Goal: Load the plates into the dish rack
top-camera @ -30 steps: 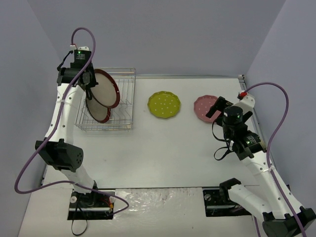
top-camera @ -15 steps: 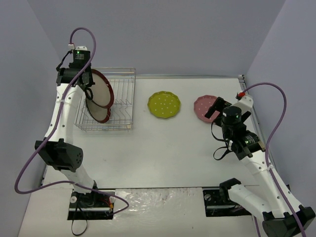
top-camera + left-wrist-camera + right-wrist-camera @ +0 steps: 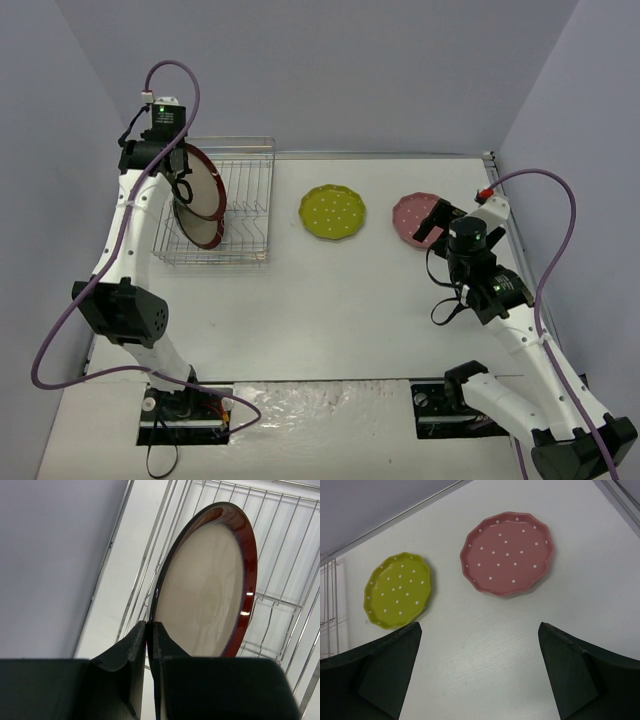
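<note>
The silver wire dish rack (image 3: 252,190) stands at the far left. One dark red-rimmed plate (image 3: 201,230) stands on edge inside it. My left gripper (image 3: 178,168) is shut on the rim of the second red-rimmed, beige-centred plate (image 3: 207,185) and holds it nearly upright over the rack, just behind the first. In the left wrist view my fingers (image 3: 135,645) pinch this plate (image 3: 210,590) above the rack wires (image 3: 290,555). My right gripper (image 3: 433,220) is open and empty above the near edge of the pink dotted plate (image 3: 408,212). The yellow-green dotted plate (image 3: 333,212) lies left of it.
In the right wrist view the pink plate (image 3: 507,552) and the yellow-green plate (image 3: 397,590) lie flat on the white table ahead of my open gripper (image 3: 479,627). Purple-grey walls enclose the table on the left, back and right. The rack's right half holds no plates.
</note>
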{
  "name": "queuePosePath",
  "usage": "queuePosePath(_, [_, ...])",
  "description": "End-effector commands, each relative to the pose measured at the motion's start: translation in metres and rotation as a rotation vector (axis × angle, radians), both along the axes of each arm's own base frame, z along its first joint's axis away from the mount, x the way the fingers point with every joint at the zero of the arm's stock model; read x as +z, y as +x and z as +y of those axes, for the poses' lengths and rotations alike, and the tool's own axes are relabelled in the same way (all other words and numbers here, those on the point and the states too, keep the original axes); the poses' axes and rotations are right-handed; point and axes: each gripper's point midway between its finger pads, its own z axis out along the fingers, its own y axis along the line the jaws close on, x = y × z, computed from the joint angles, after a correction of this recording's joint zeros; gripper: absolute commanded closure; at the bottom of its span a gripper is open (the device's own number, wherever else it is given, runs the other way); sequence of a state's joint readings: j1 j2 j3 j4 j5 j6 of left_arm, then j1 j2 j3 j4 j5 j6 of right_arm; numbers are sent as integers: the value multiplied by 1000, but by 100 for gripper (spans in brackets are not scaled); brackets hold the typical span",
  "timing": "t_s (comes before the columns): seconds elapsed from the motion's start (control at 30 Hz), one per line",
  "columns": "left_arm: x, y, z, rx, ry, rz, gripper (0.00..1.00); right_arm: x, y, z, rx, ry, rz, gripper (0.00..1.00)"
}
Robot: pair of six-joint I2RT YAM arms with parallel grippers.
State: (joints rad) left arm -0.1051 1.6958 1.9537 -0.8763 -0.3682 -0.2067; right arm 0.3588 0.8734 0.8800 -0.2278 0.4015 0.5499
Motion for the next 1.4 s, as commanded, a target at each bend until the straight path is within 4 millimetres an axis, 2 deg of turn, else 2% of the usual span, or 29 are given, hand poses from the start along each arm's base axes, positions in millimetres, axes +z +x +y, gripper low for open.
queuePosePath(0.0, [67,11,14,59,30,-253,100,14,8,2,-8,32,-66,0])
queuePosePath(0.53, [53,19,24,81,105,-239,100,7,8,4,-1,39,-62,0])
queuePosePath(0.8, [43,22,24,79,126,-223,100,8,8,4,-2,41,-66,0])
queuePosePath(1.37, [41,21,18,62,209,-215,100,8,6,3,-1,47,-72,0])
